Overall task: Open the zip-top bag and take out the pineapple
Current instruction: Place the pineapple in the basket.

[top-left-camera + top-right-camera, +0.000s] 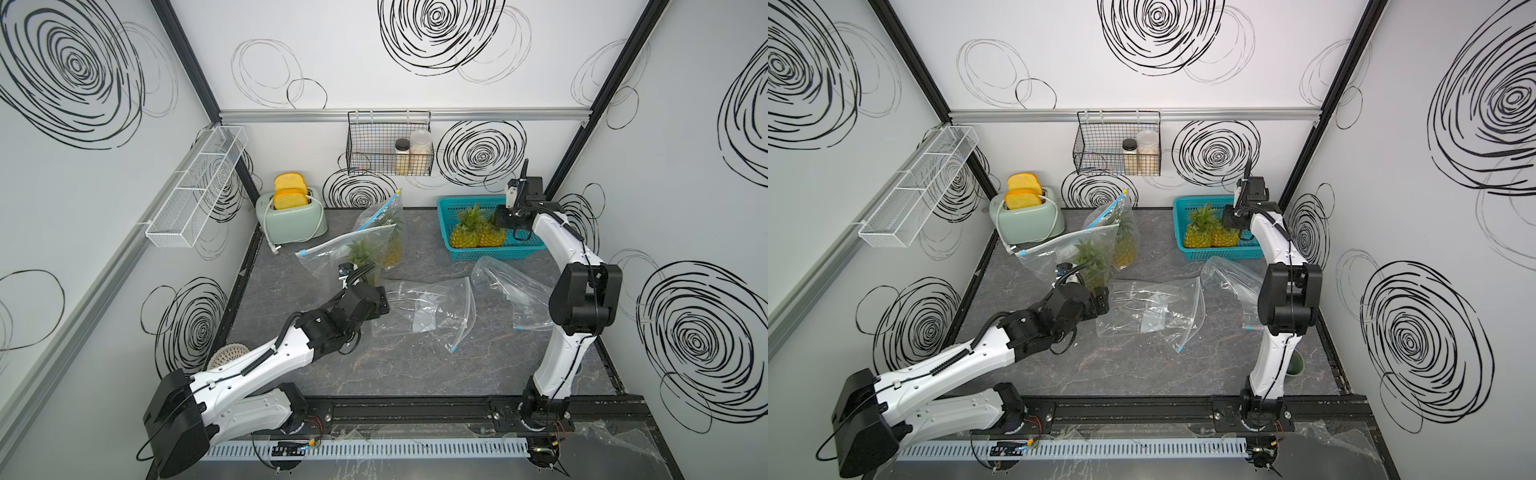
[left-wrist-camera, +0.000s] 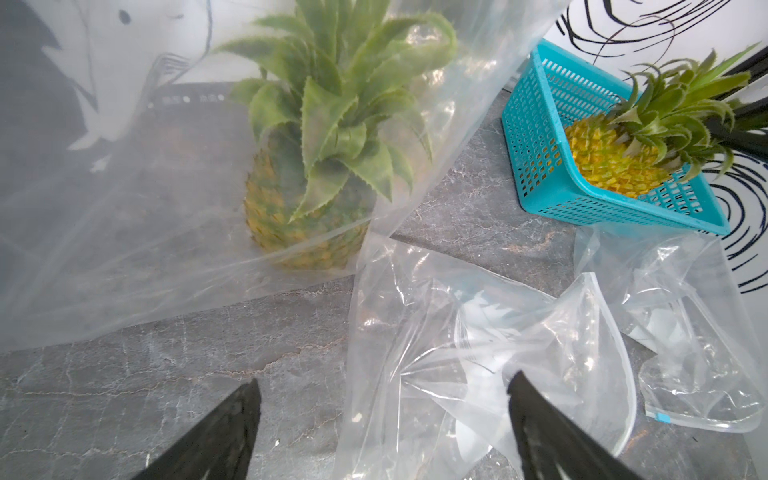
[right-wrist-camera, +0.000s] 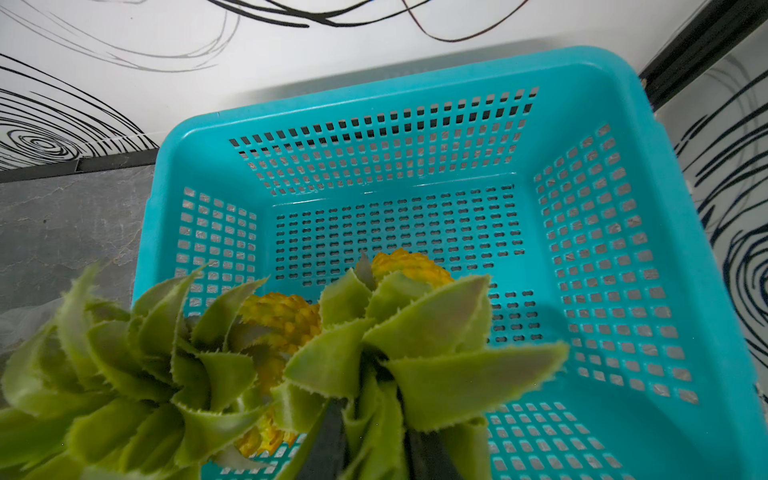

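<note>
Counting fruit first: two are out and two are bagged, so we judge the job about half done. The first freed pineapple [image 1: 463, 237] and the second freed pineapple [image 1: 492, 237] sit side by side, touching, in the teal basket [image 1: 490, 252] at the back right of the counter [image 1: 332, 374]. The near bagged pineapple [image 2: 307, 208] stands upright in the near zip-top bag [image 1: 322, 259], whose zip looks closed. The far bagged pineapple [image 1: 394, 249] stands behind it in the far zip-top bag [image 1: 376, 216], not yet opened as far as we can see. Two empty bags, one mid-counter [image 1: 432, 307] and one nearer the right arm [image 1: 503, 282], lie crumpled and flat.

The right arm rises from its base, elbow high, wrist bent down into the basket. The right end effector [image 3: 374, 419] has crown leaves of the second freed pineapple between its narrow jaws; whether they pinch or merely flank the leaves, we cannot tell. The left arm stretches low across the counter. The left end effector [image 2: 386, 378] is spread wide and holds nothing, over the edge of the mid-counter empty bag, near the near zip-top bag.
</note>
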### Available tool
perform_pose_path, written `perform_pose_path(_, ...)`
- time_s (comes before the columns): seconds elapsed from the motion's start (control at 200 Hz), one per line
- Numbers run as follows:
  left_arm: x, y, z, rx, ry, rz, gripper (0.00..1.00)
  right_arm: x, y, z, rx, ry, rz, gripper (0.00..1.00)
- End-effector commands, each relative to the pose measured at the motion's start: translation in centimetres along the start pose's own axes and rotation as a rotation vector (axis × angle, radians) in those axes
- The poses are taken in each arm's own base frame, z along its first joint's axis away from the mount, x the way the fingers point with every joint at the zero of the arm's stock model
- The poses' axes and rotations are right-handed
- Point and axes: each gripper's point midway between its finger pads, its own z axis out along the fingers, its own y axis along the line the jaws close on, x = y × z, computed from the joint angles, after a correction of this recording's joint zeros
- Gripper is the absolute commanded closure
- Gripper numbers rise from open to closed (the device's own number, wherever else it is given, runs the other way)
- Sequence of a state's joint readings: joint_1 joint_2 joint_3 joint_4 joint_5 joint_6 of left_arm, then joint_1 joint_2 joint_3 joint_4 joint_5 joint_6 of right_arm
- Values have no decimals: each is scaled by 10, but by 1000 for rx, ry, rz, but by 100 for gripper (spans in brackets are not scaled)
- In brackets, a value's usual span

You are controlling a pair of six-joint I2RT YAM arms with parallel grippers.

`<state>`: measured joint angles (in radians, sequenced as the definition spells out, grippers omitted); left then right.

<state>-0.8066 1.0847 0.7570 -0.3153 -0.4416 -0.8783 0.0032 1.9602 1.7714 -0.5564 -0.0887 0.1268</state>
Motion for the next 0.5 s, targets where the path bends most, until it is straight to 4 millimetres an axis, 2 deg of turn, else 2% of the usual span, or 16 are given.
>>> perform_pose_path(0.0,-4,3,-2,2,-18,-9,4,-25,8,-8,-29,-78,-5,73)
perform_pose_path(0.235,-5,2,-2,3,-18,-6,4,-33,13,-16,-48,-102,-2,58)
perform_pose_path(0.495,-12,0,-6,15,-39,-1,3,-54,17,-45,-60,-181,-8,49)
